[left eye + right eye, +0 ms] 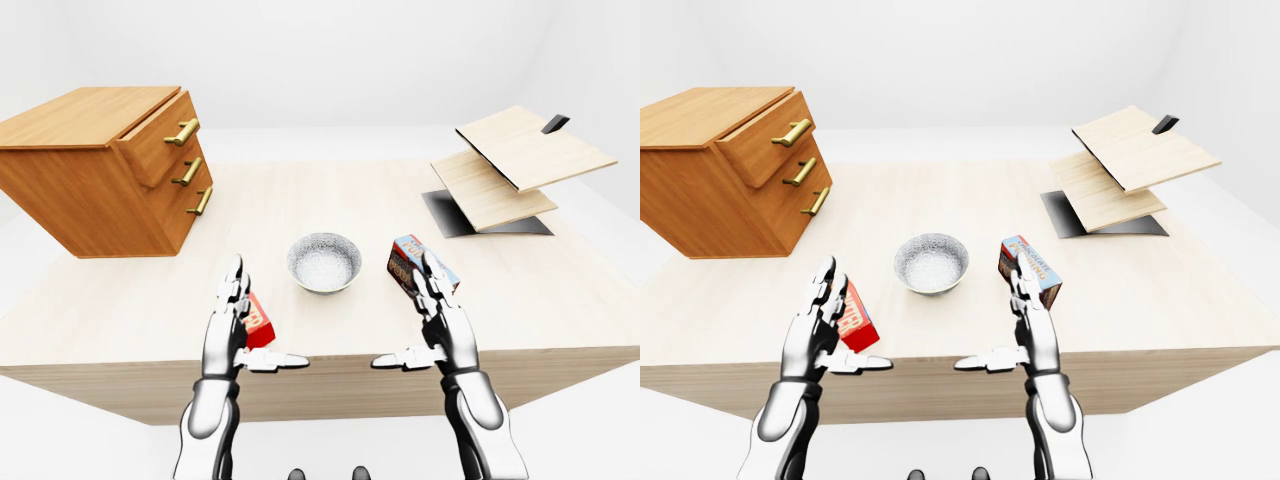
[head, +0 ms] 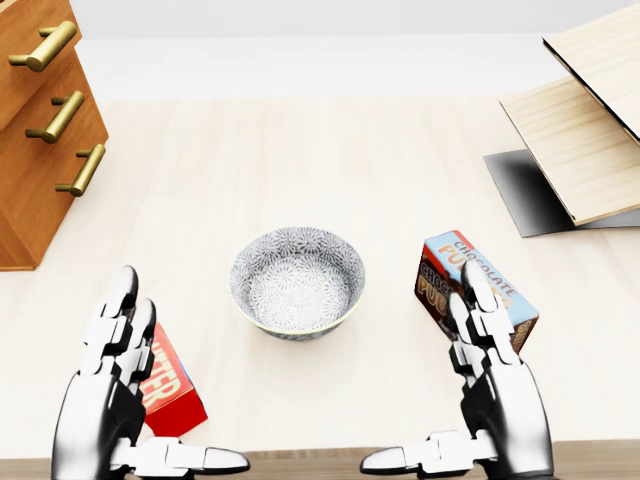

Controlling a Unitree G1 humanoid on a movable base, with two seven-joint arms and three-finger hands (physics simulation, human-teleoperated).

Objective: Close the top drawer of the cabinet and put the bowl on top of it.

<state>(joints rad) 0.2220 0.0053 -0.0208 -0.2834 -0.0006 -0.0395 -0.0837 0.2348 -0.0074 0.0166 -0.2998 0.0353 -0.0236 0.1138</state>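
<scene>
The bowl [image 2: 297, 281] stands upright near the middle of the head view, on the pale wooden tabletop [image 2: 300, 150]. It is patterned grey and white and nothing is inside it. The cabinet [image 1: 95, 170] sits at the upper left of the left-eye view, on the same tabletop and well apart from the bowl. Its top drawer [image 1: 160, 135] is pulled out a little past the two drawers below.

The left hand [image 2: 125, 400] is at the lower left of the head view, with fingers spread wide and thumb pointing toward the centre; it holds nothing. A red box [image 2: 170, 385] lies just beside it, partly hidden by the fingers. The right hand [image 2: 485, 385] is at the lower right, also wide and holding nothing. A chocolate box [image 2: 470, 285] lies just behind its fingers, partly hidden by them. At the upper right of the left-eye view, light wooden boards [image 1: 520, 160] rest tilted on a dark base [image 1: 445, 215].
</scene>
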